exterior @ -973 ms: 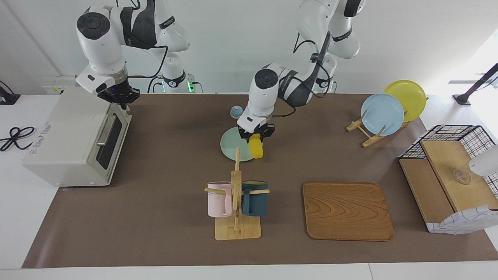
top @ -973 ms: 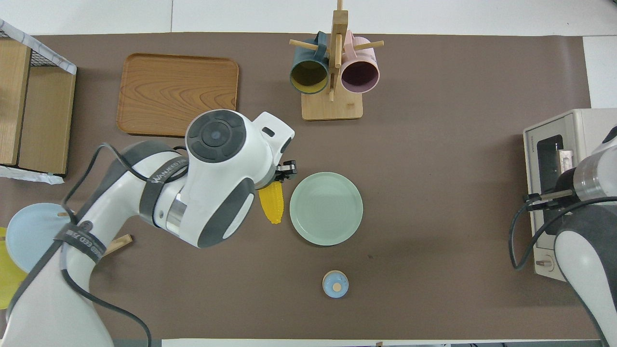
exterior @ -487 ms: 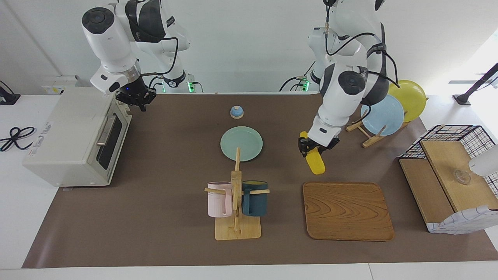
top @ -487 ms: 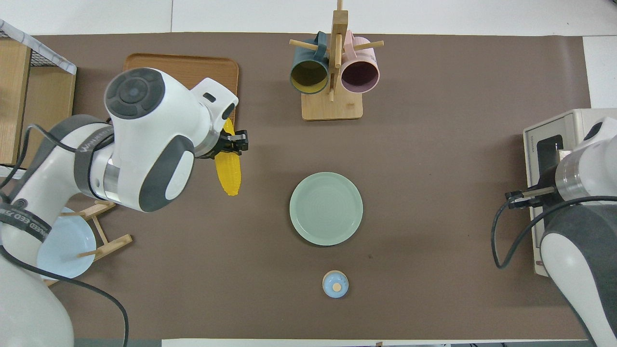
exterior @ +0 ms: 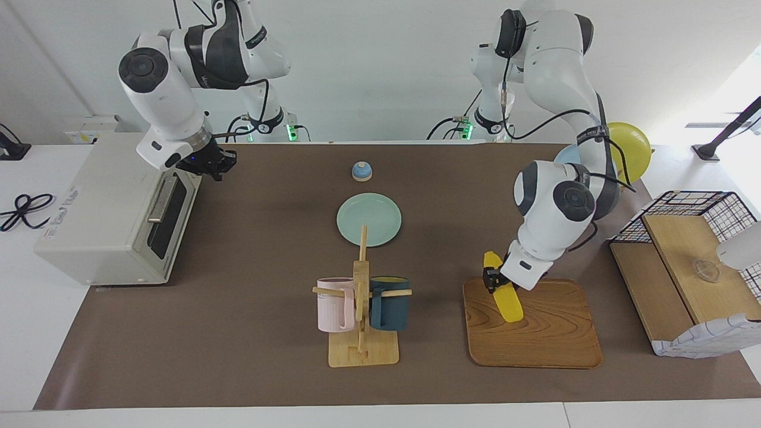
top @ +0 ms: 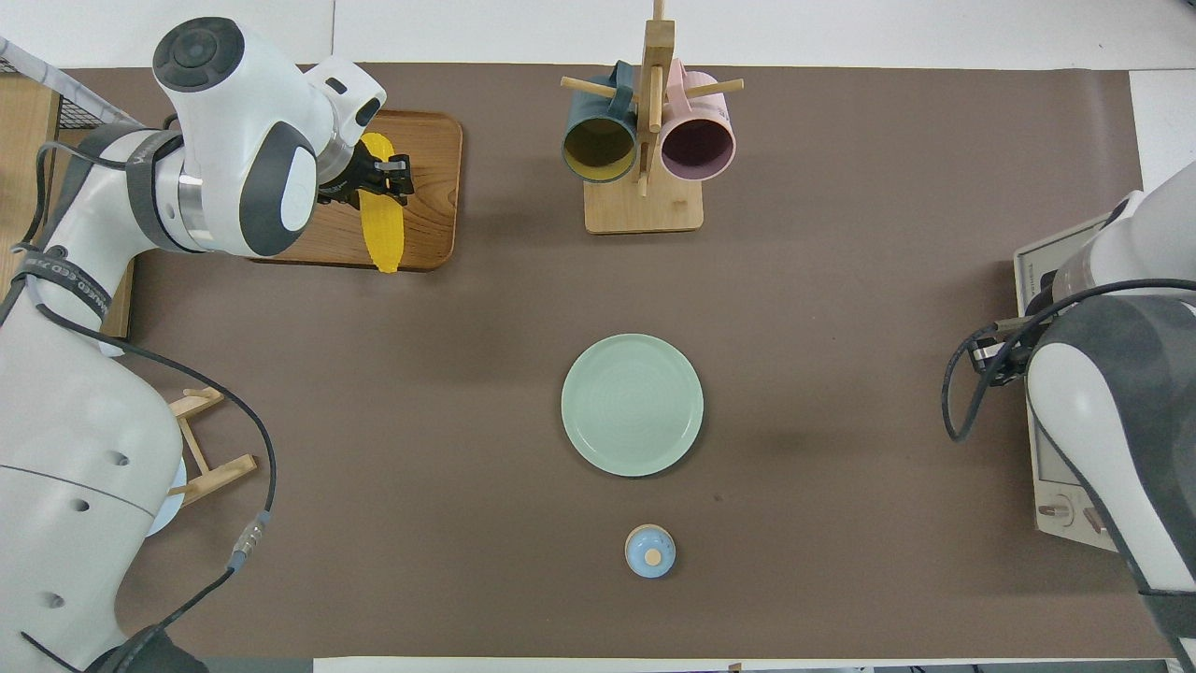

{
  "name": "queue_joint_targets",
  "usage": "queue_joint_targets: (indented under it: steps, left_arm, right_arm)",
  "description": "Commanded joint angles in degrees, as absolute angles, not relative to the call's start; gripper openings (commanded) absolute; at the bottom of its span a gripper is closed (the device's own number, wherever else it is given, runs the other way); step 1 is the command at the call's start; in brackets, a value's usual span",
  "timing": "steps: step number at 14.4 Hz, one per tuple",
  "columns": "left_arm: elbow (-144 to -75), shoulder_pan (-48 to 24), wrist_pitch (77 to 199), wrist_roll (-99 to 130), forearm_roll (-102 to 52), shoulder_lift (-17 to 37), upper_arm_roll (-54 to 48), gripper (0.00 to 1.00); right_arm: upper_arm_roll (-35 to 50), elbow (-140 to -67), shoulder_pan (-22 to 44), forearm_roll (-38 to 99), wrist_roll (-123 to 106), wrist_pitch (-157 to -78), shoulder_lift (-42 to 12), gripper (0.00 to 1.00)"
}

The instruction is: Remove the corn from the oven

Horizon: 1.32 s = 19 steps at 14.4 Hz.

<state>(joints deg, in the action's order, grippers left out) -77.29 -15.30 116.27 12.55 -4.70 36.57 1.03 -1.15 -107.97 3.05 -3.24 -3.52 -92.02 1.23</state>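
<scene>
Over wooden tray (exterior: 553,333), left gripper (exterior: 493,279) clamps corn (exterior: 506,299).

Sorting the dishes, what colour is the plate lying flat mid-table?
Pale green plate, best seen in the overhead view.

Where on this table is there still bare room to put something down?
The widest bare patch of brown mat lies between the off-white toaster oven and the wooden mug rack. Another lies between the pale green plate and the wooden tray. The tray itself is still empty: the left gripper holds the yellow corn cob over it.
</scene>
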Motion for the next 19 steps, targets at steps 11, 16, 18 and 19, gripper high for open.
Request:
queue_joint_targets:
  steps: [11,16,18,19]
  left_arm:
    - [-63.8,-13.7,114.6,9.0,-4.7,47.5,-0.6,0.00]
    - [-66.7,-13.4,119.3,7.8,-4.7,46.9,-0.5,0.38]
    - [-67.1,-13.4,119.3,8.0,-4.7,46.4,-0.4,1.00]
    - [-67.1,-13.5,119.2,8.0,-4.7,46.3,-0.4,1.00]
  right_arm:
    - [-0.9,-104.3,0.9,-1.8,-1.8,-90.3,2.9,1.00]
    - [-0.8,-103.8,-1.3,-1.8,-1.7,-90.8,2.6,1.00]
    - [-1.0,-103.2,-1.6,-1.7,-1.4,-91.6,2.5,1.00]
    - [-0.9,-102.3,-1.6,-1.8,-1.5,-91.8,2.9,1.00]
